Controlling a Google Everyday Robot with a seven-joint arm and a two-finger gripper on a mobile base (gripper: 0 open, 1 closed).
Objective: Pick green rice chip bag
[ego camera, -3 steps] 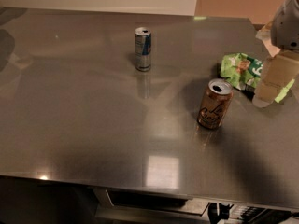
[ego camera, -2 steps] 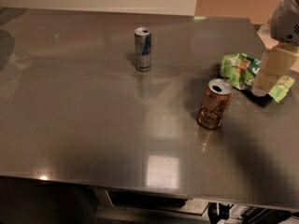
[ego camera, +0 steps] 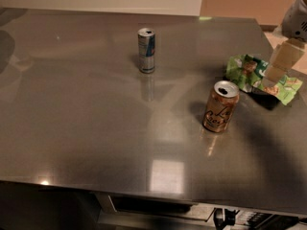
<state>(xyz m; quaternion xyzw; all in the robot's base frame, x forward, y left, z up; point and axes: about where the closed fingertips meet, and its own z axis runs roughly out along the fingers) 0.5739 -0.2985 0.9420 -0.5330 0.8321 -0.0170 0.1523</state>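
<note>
1. Two cans stand upright on the metal table (ego camera: 96, 128), and both have an opened top. What is inside them does not show. The brown-gold can (ego camera: 220, 107) is near the gripper (ego camera: 271, 75), lower and to its left in the camera view. The slim silver-blue can (ego camera: 146, 50) is well apart from the gripper, farther left and toward the far edge.
2. The green rice chip bag (ego camera: 243, 71) lies crumpled and rather flat on the table, directly under the gripper. It is bright green with tan-orange chip pictures. Its larger part shows left of the gripper, and one corner shows to the right.
3. The gripper hangs at the upper right with its pale tip over the middle of the bag. I cannot tell whether it is open or closed.
4. The table's right edge is close to the gripper and the bag. The brown-gold can is just beside the bag. The widest stretch of table surface lies left of the gripper and toward the near edge.
</note>
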